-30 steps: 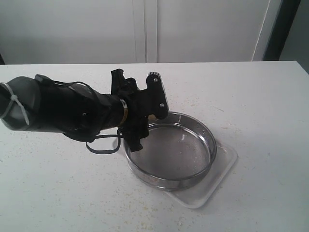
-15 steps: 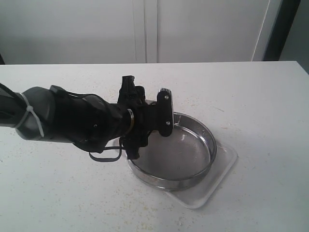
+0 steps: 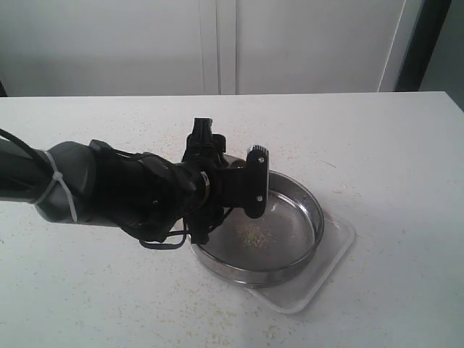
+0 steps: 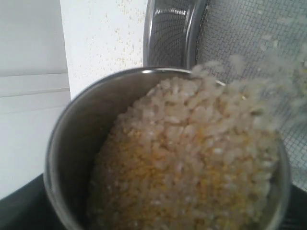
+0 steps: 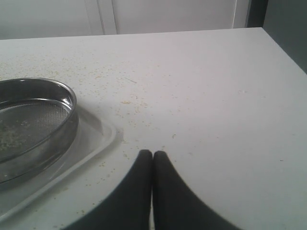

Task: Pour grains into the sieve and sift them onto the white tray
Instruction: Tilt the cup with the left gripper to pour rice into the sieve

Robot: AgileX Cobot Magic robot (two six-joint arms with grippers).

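Tray [image 3: 337,243], white and low-rimmed, lies nearest on the table [image 3: 391,145]. The sieve [image 3: 308,199] sits on it and nearly covers it. A small heap of grains [image 3: 251,233] rests on the mesh. Just behind, the left gripper [image 3: 230,196] holds a steel cup [image 4: 81,129] tipped over the sieve's rim, its fingers [image 3: 257,181] spread wide around the cup. More grains brim at the cup's lip and spill over.

The grains look loose, light and quick to scatter, so a slow tilt seems wise; strays dot the table. The sieve looks stiff and light, best gripped by its steel wall. The tray leaves little margin around it.

Farther back the table is open. The right gripper [image 5: 152,160], fingers pressed together and empty, hovers well above the table, away from the tray.
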